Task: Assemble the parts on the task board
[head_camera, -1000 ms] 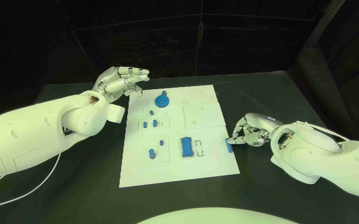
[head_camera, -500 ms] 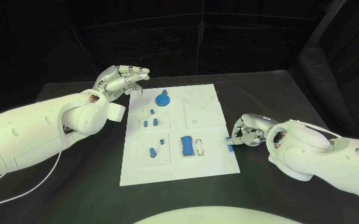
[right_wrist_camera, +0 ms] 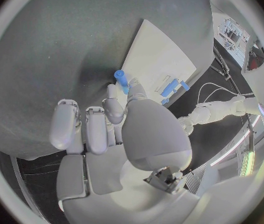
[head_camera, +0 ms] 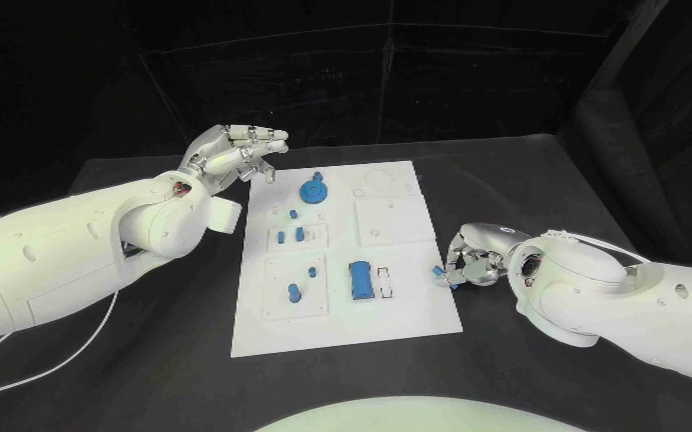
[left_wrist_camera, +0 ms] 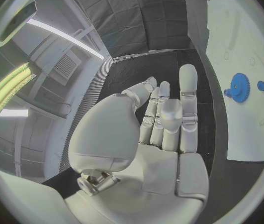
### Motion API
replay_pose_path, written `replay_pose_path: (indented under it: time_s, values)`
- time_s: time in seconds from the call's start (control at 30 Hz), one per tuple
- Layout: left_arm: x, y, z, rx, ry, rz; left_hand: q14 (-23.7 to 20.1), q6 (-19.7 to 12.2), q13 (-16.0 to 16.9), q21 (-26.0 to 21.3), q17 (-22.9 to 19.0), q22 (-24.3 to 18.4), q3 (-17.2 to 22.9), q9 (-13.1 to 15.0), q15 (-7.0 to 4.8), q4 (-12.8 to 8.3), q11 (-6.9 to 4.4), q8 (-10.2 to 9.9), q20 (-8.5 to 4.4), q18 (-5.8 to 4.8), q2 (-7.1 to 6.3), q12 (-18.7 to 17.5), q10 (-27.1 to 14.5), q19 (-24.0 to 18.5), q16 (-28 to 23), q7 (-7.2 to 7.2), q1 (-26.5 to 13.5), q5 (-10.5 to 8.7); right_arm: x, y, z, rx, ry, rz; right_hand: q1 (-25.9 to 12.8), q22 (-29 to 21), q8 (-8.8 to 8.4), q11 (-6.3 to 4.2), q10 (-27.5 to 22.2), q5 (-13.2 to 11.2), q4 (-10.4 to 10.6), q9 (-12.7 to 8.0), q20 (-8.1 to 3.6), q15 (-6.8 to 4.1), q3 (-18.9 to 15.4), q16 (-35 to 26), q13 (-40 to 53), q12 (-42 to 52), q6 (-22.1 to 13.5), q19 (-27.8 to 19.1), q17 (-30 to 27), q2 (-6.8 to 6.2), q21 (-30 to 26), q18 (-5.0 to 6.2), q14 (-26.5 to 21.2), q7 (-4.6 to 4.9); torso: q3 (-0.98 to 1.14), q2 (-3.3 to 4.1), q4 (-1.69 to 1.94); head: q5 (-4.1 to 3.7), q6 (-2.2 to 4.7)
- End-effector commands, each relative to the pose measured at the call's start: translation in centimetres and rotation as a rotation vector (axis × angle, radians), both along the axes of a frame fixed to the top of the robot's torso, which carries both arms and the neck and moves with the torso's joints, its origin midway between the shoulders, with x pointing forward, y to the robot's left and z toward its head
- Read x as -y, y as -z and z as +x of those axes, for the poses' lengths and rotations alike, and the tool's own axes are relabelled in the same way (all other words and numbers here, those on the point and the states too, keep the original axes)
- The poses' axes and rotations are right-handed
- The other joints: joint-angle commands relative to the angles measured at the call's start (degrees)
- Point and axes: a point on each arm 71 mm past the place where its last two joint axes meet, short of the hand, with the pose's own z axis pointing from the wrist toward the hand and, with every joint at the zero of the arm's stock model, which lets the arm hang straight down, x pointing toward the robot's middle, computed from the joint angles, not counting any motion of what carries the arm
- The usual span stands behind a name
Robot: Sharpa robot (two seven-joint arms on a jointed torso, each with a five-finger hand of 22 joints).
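Note:
The white task board (head_camera: 397,317) lies in the middle of the black table. On it are a blue gear (head_camera: 313,193), a long blue block (head_camera: 359,280) and several small blue pieces. My right hand (head_camera: 470,264) is low at the board's right edge. It pinches a small blue peg (head_camera: 437,273) between thumb and a finger; the right wrist view shows the peg (right_wrist_camera: 120,79) sticking out past the fingertips (right_wrist_camera: 135,90) towards the board (right_wrist_camera: 157,55). My left hand (head_camera: 231,157) is raised beyond the board's far left corner, holding nothing, fingers partly bent. The left wrist view shows its palm (left_wrist_camera: 163,134) beside the gear (left_wrist_camera: 238,87).
Bare black table (head_camera: 534,192) surrounds the board, with dark curtains behind it. A thin white cable (head_camera: 72,347) runs under my left arm at the near left.
The right hand has turned slightly, and the peg in its fingertips has shifted a little up and inward at the board's edge. The left hand has stayed put.

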Motion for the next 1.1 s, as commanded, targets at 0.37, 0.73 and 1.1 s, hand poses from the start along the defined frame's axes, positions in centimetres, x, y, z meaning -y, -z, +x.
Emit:
replay_pose_path:
  time_s: [0.37, 0.73, 1.1]
  values:
    - [0.0, -0.1, 0.0, 0.004, 0.008, -0.006, -0.38, -0.24, 0.10, -0.26, -0.04, -0.11, -0.37, -0.08, -0.04, 0.15, -0.16, 0.28, 0.08, 0.76, 0.38, 0.33, -0.47, -0.28, -0.26, 0.04, -0.12, 0.08, -0.2, 0.0, 0.2, 0.021, -0.007, -0.025, 6.88, 1.07, -1.47, -1.44, 0.50, 0.52, -2.53, -0.41, -0.71, -1.03, 4.02, 0.17, 0.52, -0.27, 2.65, 0.51, 1.17, 5.41, 0.28, -0.48, 3.12, -1.06, -0.03, -0.04, 0.02, 0.09, 0.05]
    - [-0.1, -0.1, 0.0, 0.004, 0.006, -0.005, -0.38, -0.25, 0.10, -0.28, -0.04, -0.12, -0.37, -0.08, -0.04, 0.17, -0.16, 0.30, 0.08, 0.76, 0.41, 0.37, -0.49, -0.27, -0.25, 0.04, -0.14, 0.09, 0.5, -1.2, -0.5, 0.090, 0.025, 0.037, 9.15, 2.59, -2.41, -2.17, 1.56, -5.68, -3.20, -0.26, -1.33, -1.64, 10.21, 0.99, 1.75, 0.44, 4.77, 1.37, 2.72, 6.87, 0.95, -0.80, 3.38, -1.92, -0.06, -0.16, 0.12, 0.12, 0.22]
    - [0.0, -0.1, 0.0, 0.003, 0.006, -0.005, -0.38, -0.25, 0.10, -0.28, -0.04, -0.12, -0.37, -0.08, -0.04, 0.17, -0.16, 0.30, 0.08, 0.76, 0.41, 0.37, -0.49, -0.27, -0.25, 0.04, -0.14, 0.09, -1.2, -2.2, -1.4, 0.119, 0.022, 0.160, 8.60, 2.73, -2.86, -2.21, 1.77, -5.76, -2.81, -0.18, -1.40, -1.68, 12.04, 1.09, 1.98, 0.43, 5.10, 1.43, 2.95, 5.85, 1.02, -0.82, 3.41, -1.95, -0.08, -0.03, 0.14, 0.46, 0.42]
